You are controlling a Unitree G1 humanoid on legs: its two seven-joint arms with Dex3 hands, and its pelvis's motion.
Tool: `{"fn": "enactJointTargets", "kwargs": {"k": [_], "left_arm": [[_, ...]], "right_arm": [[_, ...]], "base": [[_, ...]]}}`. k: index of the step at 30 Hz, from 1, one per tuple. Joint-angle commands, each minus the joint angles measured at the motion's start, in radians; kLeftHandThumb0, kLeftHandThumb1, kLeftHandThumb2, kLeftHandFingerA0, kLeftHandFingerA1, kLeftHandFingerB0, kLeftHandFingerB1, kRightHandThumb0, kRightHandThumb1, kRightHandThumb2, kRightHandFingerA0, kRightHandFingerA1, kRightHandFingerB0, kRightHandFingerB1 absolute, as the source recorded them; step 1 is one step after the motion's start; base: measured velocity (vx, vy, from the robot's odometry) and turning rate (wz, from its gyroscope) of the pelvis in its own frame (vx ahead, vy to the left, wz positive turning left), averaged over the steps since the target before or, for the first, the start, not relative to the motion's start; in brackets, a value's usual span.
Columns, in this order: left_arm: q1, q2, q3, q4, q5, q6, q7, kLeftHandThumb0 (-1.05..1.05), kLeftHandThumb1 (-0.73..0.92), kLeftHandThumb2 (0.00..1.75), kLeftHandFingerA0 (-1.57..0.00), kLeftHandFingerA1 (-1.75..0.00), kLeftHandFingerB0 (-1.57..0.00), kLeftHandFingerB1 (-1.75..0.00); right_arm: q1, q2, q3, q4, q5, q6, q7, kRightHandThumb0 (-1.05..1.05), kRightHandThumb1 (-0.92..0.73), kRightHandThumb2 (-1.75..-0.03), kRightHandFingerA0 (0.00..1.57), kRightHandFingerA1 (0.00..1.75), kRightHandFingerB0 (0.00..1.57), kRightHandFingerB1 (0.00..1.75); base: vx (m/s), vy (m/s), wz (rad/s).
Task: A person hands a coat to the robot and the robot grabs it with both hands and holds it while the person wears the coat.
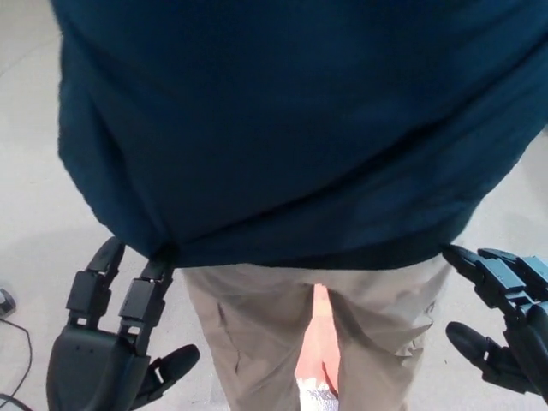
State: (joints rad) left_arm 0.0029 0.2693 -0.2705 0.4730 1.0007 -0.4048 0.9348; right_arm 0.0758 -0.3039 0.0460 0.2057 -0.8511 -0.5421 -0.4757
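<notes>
While the dark teal coat [291, 128] filled most of the head view, it hung on the person's back, its lower hem running as a shadowed band from the lower left across to the right edge of the picture; the cloth looked soft and padded, with broad shallow folds and a matte surface; below the hem stood the person's legs in beige trousers [282, 334], creased at the thigh, with a narrow gap between them where a strip of orange-red showed. The left hand [107, 342] was at the lower left, its two thick, blocky black fingers [145, 300] pointing up with their tips at the coat's hem, whether touching it I could not tell, the thumb spread out to the side toward the trousers; it clasped nothing and its digits stood apart. The right hand [505, 317] was at the lower right, just beside the hem's right end, fingers fanned toward the coat and thumb well below them, likewise holding nothing. Pale, smooth floor [34, 171] lay bare to the left of the coat and along the far right; a thin dark cable [21, 342] curled on it at the bottom left corner.
</notes>
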Motion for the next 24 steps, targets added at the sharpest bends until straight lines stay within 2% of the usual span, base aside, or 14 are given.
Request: {"fn": "enactJointTargets", "kwargs": {"k": [1, 18, 19, 20, 21, 23, 24], "left_arm": [[0.013, 0.026, -0.012, 0.018, -0.028, 0.062, -0.036, -0.69, 0.85, 0.66, -0.36, -0.39, -0.32, -0.31], [0.012, 0.032, -0.023, 0.015, -0.037, 0.068, -0.035, -0.69, 0.85, 0.66, -0.36, -0.39, -0.32, -0.31], [-0.003, 0.027, -0.025, 0.021, -0.034, 0.086, -0.046, -0.69, 0.85, 0.66, -0.37, -0.39, -0.35, -0.32], [-0.111, 0.066, -0.060, 0.048, -0.024, 0.185, -0.398, -0.70, 0.74, 1.10, -0.30, -0.47, -0.34, -0.47], [-0.160, 0.082, -0.076, 0.061, -0.018, 0.231, -0.556, -0.71, 0.75, 1.10, -0.29, -0.47, -0.33, -0.47], [-0.163, 0.081, -0.083, 0.066, -0.012, 0.238, -0.565, -0.71, 0.75, 1.11, -0.30, -0.47, -0.32, -0.47], [-0.163, 0.079, -0.085, 0.064, -0.011, 0.245, -0.579, -0.74, 0.92, 0.71, -0.36, -0.33, -0.38, -0.33]], "right_arm": [[-0.004, -0.025, 0.010, 0.000, 0.034, 0.028, -0.007, -0.55, -0.89, -0.66, 0.35, 0.36, 0.29, 0.33], [-0.005, -0.041, 0.032, -0.003, 0.050, 0.044, -0.016, -0.55, -0.89, -0.66, 0.35, 0.36, 0.29, 0.33], [-0.013, -0.042, 0.031, -0.001, 0.068, 0.054, 0.013, -0.55, -0.88, -0.66, 0.34, 0.36, 0.29, 0.33], [-0.078, -0.076, 0.100, -0.023, 0.052, 0.303, 0.468, -0.28, -0.58, -1.09, 0.08, 0.49, 0.08, 0.48], [-0.109, -0.090, 0.134, -0.029, 0.040, 0.410, 0.662, -0.28, -0.58, -1.09, 0.08, 0.49, 0.09, 0.48], [-0.106, -0.093, 0.141, -0.035, 0.027, 0.419, 0.673, -0.28, -0.58, -1.09, 0.08, 0.49, 0.09, 0.48], [-0.101, -0.094, 0.143, -0.040, 0.024, 0.422, 0.675, -0.28, -0.58, -1.09, 0.08, 0.49, 0.10, 0.48]], "base": [[0.00, 0.000, 0.00], [0.00, 0.000, 0.00], [0.00, 0.000, 0.00], [0.00, 0.000, 0.00], [0.00, 0.000, 0.00], [0.00, 0.000, 0.00], [0.00, 0.000, 0.00]]}}
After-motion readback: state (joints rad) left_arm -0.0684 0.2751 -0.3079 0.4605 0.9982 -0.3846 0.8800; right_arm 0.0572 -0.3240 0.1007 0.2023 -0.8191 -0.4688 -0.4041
